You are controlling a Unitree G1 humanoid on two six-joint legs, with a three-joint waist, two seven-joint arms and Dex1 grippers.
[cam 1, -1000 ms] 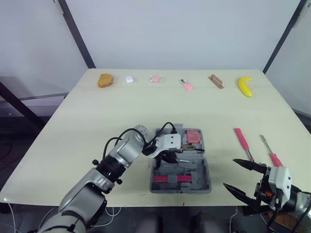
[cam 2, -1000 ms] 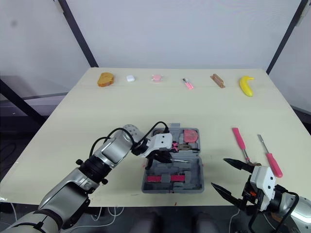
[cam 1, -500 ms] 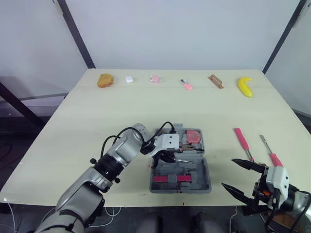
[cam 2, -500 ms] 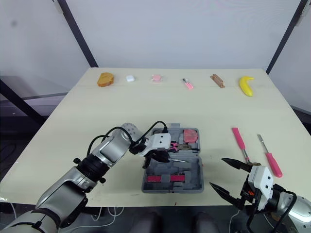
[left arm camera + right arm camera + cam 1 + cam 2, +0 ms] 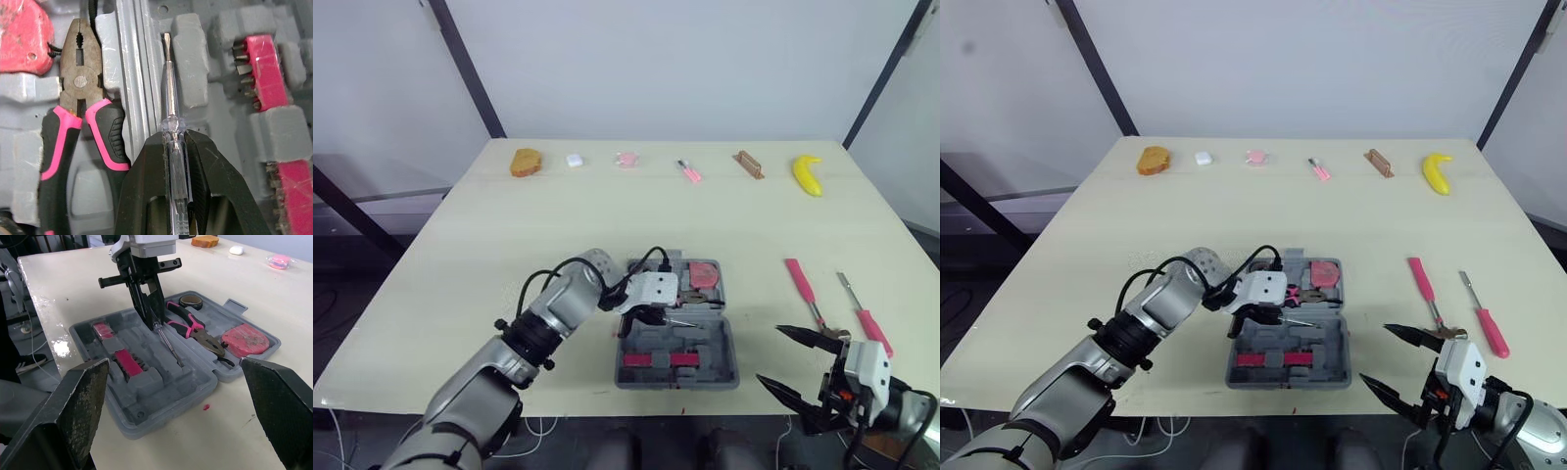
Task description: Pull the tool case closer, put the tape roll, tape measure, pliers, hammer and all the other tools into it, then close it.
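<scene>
The grey tool case [image 5: 729, 345] lies open near the table's front edge. Inside it lie pink-handled pliers [image 5: 80, 98], a red tape measure [image 5: 705, 274], a tape roll [image 5: 190, 301] and pink bit holders [image 5: 261, 68]. My left gripper [image 5: 651, 315] hovers over the case's middle, shut on a clear-handled screwdriver [image 5: 168, 88] whose tip points along a grey slot beside the pliers. My right gripper [image 5: 793, 360] stands open and holds nothing, off the case's right side at the table's front edge.
Two pink-handled tools [image 5: 801, 284] [image 5: 862, 311] lie on the table to the right of the case. Along the far edge sit a bread piece [image 5: 525, 162], a small white object [image 5: 574, 160], a pink item [image 5: 626, 158], a brown block [image 5: 749, 164] and a banana [image 5: 808, 174].
My right gripper has sunk a little toward the front edge. The left gripper holds the screwdriver in almost the same place over the case.
</scene>
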